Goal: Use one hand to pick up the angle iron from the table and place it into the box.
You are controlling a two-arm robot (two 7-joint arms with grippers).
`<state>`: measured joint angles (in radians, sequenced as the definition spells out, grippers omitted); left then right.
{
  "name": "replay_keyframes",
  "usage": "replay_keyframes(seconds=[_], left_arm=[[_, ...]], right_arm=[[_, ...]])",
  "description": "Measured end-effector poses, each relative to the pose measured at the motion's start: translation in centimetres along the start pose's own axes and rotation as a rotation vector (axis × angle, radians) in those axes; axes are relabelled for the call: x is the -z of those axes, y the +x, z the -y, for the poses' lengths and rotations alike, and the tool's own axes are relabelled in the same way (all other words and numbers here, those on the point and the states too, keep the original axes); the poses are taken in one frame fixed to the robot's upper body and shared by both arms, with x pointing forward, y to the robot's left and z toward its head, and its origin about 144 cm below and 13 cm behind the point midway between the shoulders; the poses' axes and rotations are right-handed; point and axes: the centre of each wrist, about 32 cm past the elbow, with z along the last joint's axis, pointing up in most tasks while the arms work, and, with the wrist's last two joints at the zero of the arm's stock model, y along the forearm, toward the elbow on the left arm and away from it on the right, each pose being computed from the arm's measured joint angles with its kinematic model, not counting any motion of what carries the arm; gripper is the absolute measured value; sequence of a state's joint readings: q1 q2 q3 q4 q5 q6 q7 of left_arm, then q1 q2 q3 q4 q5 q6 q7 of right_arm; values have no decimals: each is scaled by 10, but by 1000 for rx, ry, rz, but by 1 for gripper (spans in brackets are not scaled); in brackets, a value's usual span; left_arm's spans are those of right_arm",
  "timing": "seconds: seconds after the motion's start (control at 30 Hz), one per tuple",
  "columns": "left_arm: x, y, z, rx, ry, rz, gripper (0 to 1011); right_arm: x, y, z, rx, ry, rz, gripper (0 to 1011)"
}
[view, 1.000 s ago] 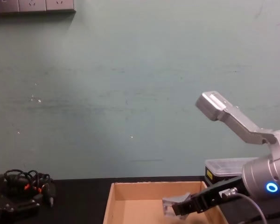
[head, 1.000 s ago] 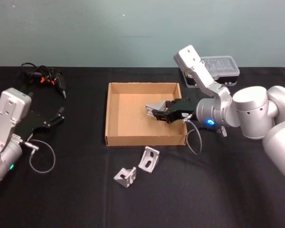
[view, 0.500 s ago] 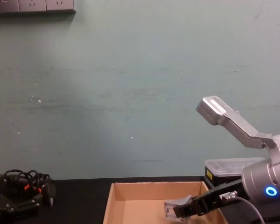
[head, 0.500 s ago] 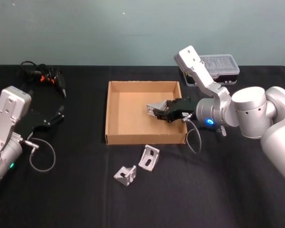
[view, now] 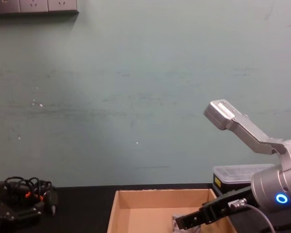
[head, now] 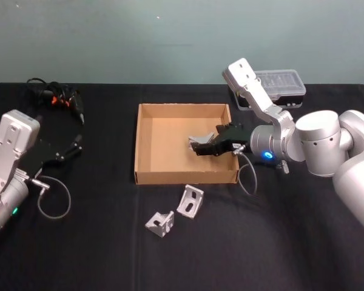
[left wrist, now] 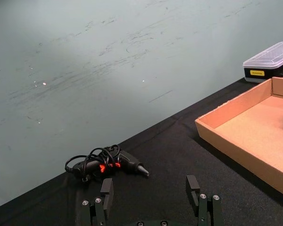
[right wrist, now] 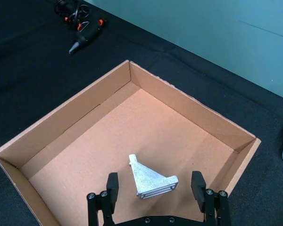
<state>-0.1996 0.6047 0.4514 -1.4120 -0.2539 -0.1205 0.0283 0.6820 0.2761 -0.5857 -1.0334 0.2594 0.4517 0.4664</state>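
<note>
Right gripper (head: 201, 148) is hovering, jaws apart, over angle iron (right wrist: 151, 181) lying loose in the box (head: 182, 108) | we are counting two more brackets (head: 190, 202) waiting on the table (head: 291, 242) | left gripper (left wrist: 151, 193) is idling at the left, jaws apart

One angle iron (right wrist: 151, 180) lay in the box (head: 185, 178), near its right wall, beneath my right gripper (head: 207, 145). On the table (head: 291, 242), a second angle iron (head: 191, 202) sat just before the box, and a third angle iron (head: 160, 224) farther forward. A plastic case (head: 279, 86) stood behind the box's right corner, a corded tool (head: 57, 99) behind-left. My left gripper (head: 74, 147) was well left.
</note>
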Motion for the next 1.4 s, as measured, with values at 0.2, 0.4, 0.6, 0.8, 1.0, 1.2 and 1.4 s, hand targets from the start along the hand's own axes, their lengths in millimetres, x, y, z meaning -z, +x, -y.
replay_keyframes(seconds=[0.2, 0.4, 0.6, 0.8, 1.0, 1.2, 1.4], left_arm=[[0, 0, 0, 0, 0, 0, 1011], [0, 0, 0, 0, 0, 0, 1011], [0, 0, 0, 0, 0, 0, 1011], [0, 0, 0, 0, 0, 0, 1011], [0, 0, 0, 0, 0, 0, 1011], [0, 0, 0, 0, 0, 0, 1011], [0, 0, 0, 0, 0, 0, 1011]], right_arm=[[0, 0, 0, 0, 0, 0, 1003], [0, 0, 0, 0, -1, 0, 1003], [2, 1, 4, -5, 17, -3, 1003], [-1, -3, 21, -32, 69, 11, 1003], [-5, -17, 46, -112, 75, 52, 1003], [-11, -38, 68, -210, 34, 87, 1003], [-17, -63, 89, -290, -49, 136, 1003]])
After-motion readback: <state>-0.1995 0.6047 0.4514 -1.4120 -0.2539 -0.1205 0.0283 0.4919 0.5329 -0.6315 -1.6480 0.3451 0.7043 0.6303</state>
